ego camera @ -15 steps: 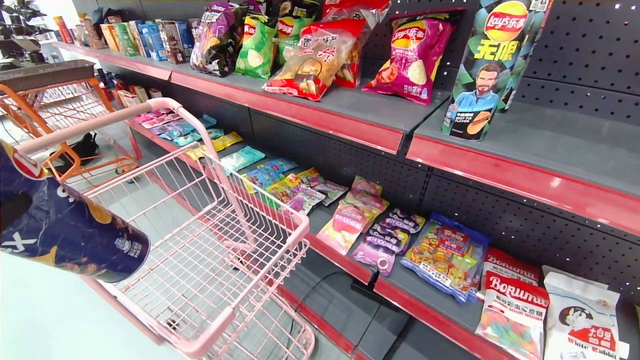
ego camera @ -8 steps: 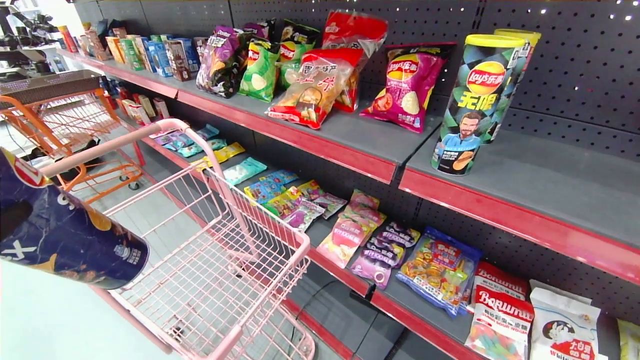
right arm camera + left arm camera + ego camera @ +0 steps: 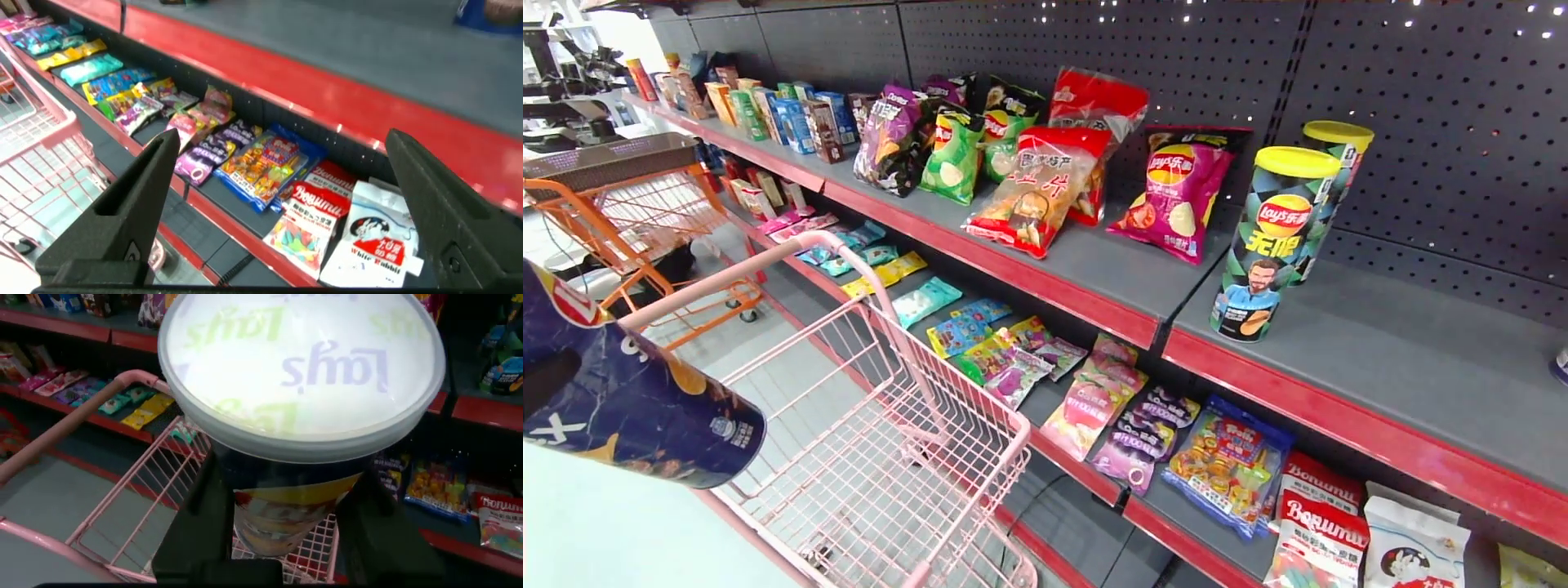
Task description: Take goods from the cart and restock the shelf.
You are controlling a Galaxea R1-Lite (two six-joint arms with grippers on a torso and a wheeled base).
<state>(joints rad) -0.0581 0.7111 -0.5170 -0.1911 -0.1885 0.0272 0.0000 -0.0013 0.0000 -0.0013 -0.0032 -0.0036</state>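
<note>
A dark blue chip canister (image 3: 629, 392) with a white lid (image 3: 302, 367) is held tilted at the near left, beside the pink cart (image 3: 947, 400). My left gripper (image 3: 294, 531) is shut on its body, one dark finger on each side. The cart's basket looks empty where its wire floor shows. On the upper grey shelf (image 3: 1380, 359), two yellow-lidded green chip canisters (image 3: 1262, 245) stand upright with bare shelf to their right. My right gripper (image 3: 282, 204) is open and empty in front of the lower shelf's candy bags (image 3: 270, 163).
Chip bags (image 3: 1045, 180) lean on the upper shelf left of the canisters, with boxed goods (image 3: 768, 114) farther along. Candy packets (image 3: 1094, 392) lie flat on the lower shelf. An orange cart (image 3: 621, 212) stands behind the pink one.
The head camera has tilted upward, so the shelves and cart sit lower in the picture. The blue canister stays held at the left.
</note>
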